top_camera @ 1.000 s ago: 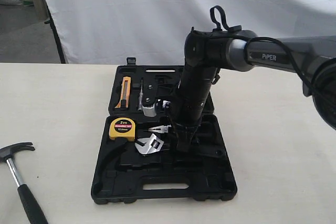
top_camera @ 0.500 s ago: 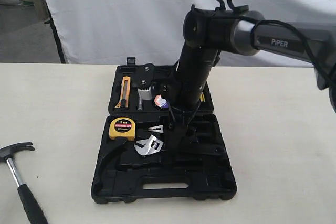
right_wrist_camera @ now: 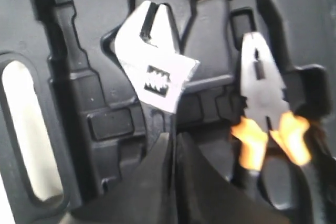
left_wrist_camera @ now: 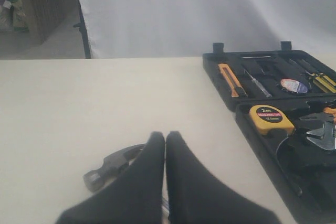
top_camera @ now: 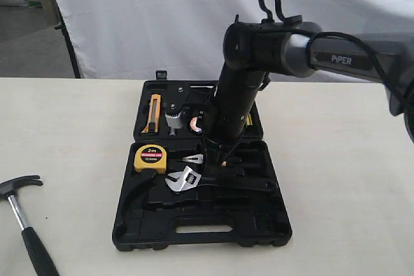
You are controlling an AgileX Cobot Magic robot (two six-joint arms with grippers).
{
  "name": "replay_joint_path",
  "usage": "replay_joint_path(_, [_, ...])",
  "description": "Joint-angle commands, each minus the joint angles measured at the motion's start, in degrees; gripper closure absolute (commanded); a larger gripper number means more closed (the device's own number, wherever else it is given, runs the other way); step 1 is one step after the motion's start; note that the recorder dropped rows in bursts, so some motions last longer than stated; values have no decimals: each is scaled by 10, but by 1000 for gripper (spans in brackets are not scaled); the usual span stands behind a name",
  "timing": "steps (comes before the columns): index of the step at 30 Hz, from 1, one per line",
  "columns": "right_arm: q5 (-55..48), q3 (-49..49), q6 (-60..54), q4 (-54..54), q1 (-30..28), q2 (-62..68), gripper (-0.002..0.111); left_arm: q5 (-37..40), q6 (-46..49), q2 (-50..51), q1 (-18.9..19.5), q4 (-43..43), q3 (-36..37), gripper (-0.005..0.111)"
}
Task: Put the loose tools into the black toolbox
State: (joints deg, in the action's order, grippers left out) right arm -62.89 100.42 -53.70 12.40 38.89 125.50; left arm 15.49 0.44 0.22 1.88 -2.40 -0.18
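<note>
1. The right hand is closed, its two black fingers pressed together with nothing between them. It hangs low over the front half of the toolbox, with its tips just above the black handle of the wrench
2. The wrench lies inside that front half, with its silver head turned toward the left of the exterior view. I cannot tell whether it sits fully down in a recess
3. The pliers, with orange handles, lie just beside the wrench in the same half
4. The yellow tape measure sits in the far left corner of the front half, near the wrench head
5. The tape roll rests in the rear half of the toolbox; in the exterior view the right arm partly hides it
6. A yellow knife lies along the left side of the rear half
7. The left hand is closed too, fingers touching and holding nothing, over the bare tabletop
8. The hammer lies on the tabletop outside the toolbox, well to its left, close under the left hand
9. The toolbox lies open and flat, with its slot handle at the near edge
</note>
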Motion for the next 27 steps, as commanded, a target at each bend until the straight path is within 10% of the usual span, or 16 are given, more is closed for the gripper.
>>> replay_joint_path(1, [11,-12,4,-2,2,21,105,-1,-4,-2,-5,3,2,106])
replay_joint_path(17, [21,-12,24,-14,2,23,104,-1,-4,-2,-5,3,2,106])
replay_joint_path(27, [10,-12,41,-14,11,-5,36,-1,-4,-2,-5,3,2,106])
